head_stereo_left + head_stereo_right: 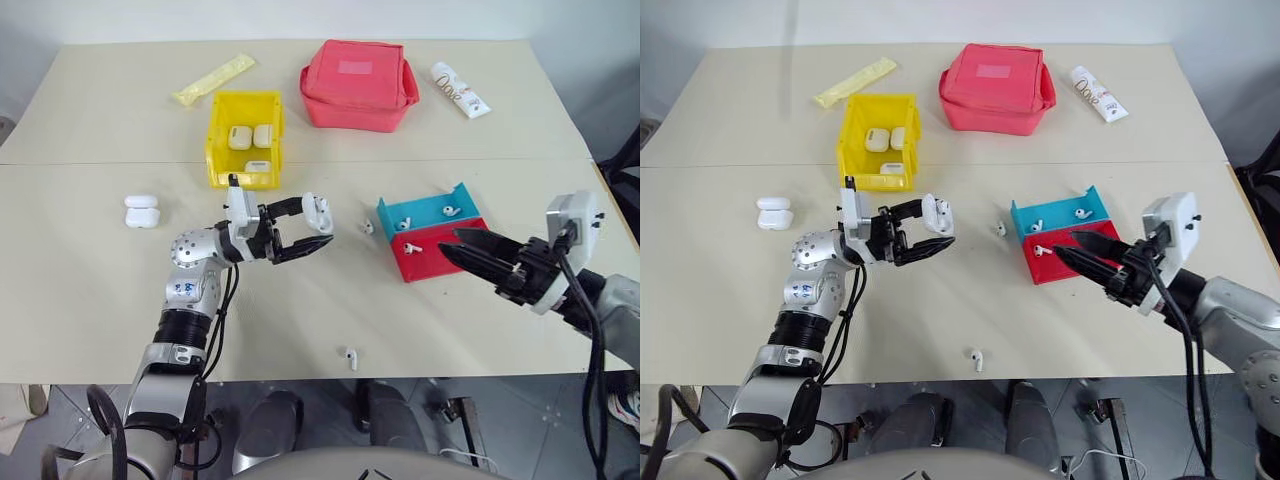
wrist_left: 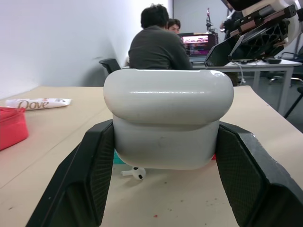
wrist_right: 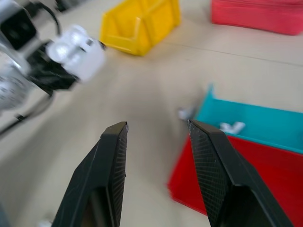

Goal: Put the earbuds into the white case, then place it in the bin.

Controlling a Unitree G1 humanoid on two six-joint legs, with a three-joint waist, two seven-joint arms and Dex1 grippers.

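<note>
Left eye view: left pincer [image 1: 312, 232] clamps the white case [image 1: 317, 212] above the worktop [image 1: 100, 290]; right pincer [image 1: 462, 246], empty and half-spread, should fetch earbuds gently with the case steady. Count, near to far: one earbud [image 1: 351, 357] at the front edge, one [image 1: 367, 227] beside two trays [image 1: 432, 247] holding three more, one spare case [image 1: 141, 211], one yellow bin [image 1: 244, 139] holding three cases.

"Dove" on the white tube [image 1: 461, 90]

Left claw [image 1: 312, 228] clamped (right claw [image 3: 158, 130] parted)
</note>
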